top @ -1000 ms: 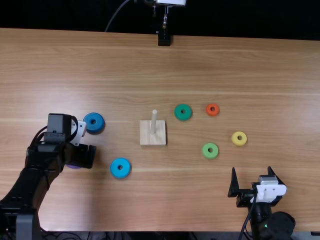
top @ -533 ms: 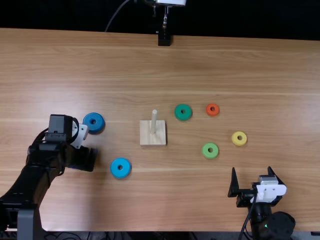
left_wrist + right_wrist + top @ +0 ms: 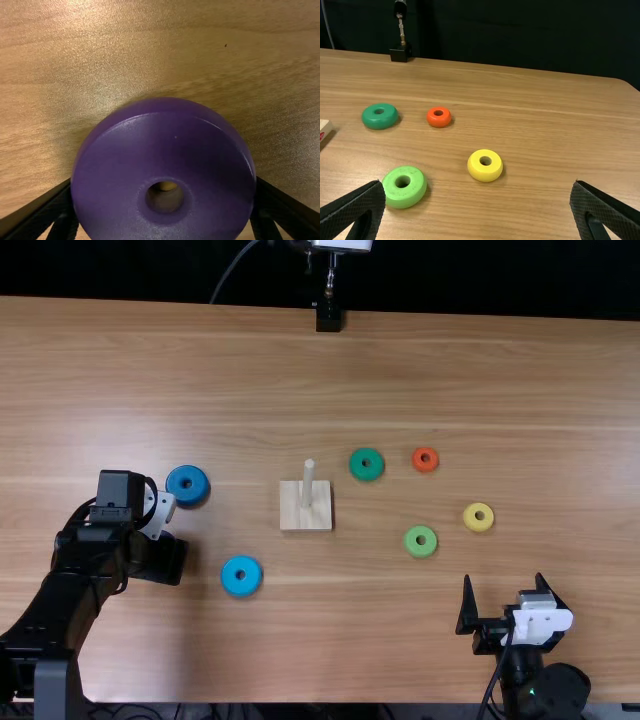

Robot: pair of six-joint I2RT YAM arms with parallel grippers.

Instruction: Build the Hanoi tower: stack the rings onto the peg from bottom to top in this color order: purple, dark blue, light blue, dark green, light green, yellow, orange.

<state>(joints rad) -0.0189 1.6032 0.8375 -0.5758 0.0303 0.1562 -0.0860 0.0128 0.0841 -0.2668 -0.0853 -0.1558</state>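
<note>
Off to the left of the peg (image 3: pixel 308 485), well apart from it, the left claw (image 3: pixel 165 565) has shifted a little over the last second. A purple sliver peeked out beneath it in the earliest overhead view; now the arm covers that spot. From the left wrist, though, I see the purple ring (image 3: pixel 170 145) wedged between both fingers, hole facing the camera, so I'd call it clenched on the ring. Whether the ring has cleared the desk (image 3: pixel 400 370) I can't tell.

That matters: purple is the bottom ring, so this looks like the grasp that starts the whole tower. Next it should travel right to the peg and be lined up over the tip (a thin target, by the look of it). Let the ring tilt and it might catch on the tip or knock the wooden base (image 3: pixel 305 518).

The dark blue ring (image 3: pixel 179 491), next in order, lies left of the peg, the light blue ring (image 3: pixel 231 585) nearer the arms on that same side. Right of the peg sit the dark green ring (image 3: pixel 359 472), closest to it, then the light green ring (image 3: pixel 412 547), orange ring (image 3: pixel 418 465) and yellow ring (image 3: pixel 473 526). The right claw (image 3: pixel 503 577), right of the peg and nearer the robot, is spread wide, holding nothing.
</note>
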